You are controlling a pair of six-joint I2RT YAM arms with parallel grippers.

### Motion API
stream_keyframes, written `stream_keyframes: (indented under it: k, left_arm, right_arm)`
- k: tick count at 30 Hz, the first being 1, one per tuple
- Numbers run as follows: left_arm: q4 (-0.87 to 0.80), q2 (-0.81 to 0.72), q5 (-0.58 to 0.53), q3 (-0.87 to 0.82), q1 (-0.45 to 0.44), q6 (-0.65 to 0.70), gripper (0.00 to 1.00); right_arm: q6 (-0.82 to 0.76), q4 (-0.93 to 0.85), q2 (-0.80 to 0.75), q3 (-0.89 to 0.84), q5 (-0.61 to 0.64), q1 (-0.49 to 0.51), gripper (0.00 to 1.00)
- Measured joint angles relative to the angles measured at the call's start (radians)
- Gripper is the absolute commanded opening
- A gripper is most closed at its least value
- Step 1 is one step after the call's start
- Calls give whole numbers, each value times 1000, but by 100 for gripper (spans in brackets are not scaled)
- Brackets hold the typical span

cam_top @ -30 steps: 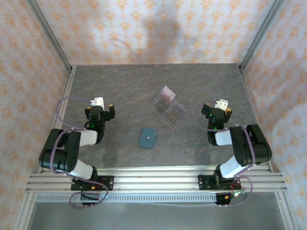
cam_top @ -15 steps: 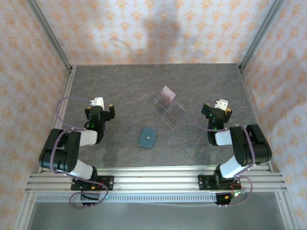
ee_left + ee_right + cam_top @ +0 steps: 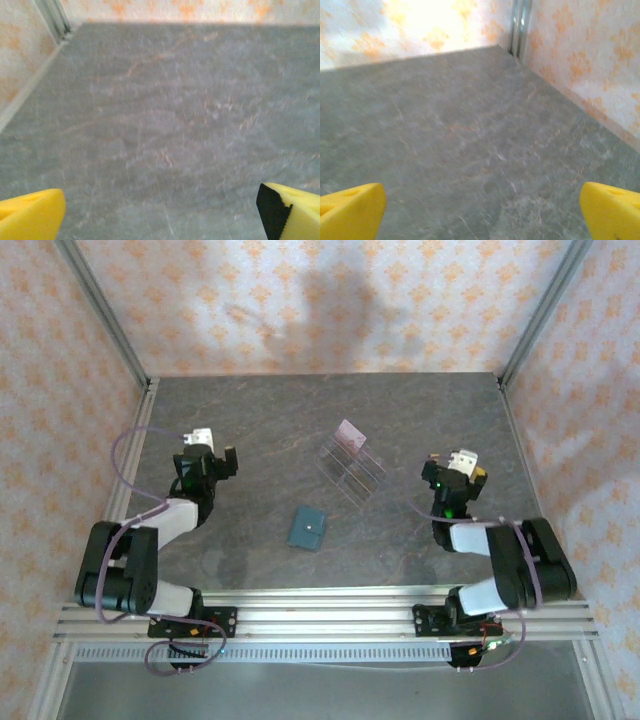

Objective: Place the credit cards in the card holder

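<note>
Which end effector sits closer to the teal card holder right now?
The left end effector: its gap to the card holder looks shorter from above. The right end effector is farther off, to the right of the clear rack.

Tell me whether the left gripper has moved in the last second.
Yes. The left gripper shifted away from the front rail, toward the back wall.

No text, label or number can be read anywhere.

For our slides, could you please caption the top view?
Open left gripper and right gripper flank the card holder and clear rack.
</note>
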Motion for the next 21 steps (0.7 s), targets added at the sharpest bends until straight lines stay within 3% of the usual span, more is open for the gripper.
stream_keyframes:
  k: [4,7,12,17,21]
  left_arm:
    - [-249,-92,-95,133,0,-126,100]
    - [-440,-106,-142,252,0,-257,100]
    - [-605,-167,-67,262,0,-390,100]
    - [-702,-291,57,188,-6,-445,98]
    - [-718,-341,171,149,-56,-469,91]
  right_arm:
    - [67,-168,-214,90,5,8,99]
    - [225,-232,-359,106,26,6,99]
    - [552,-401,-544,58,24,-53,99]
    - [637,-716,-498,200,-58,-76,99]
    - [665,-957,-391,409,-67,-9,99]
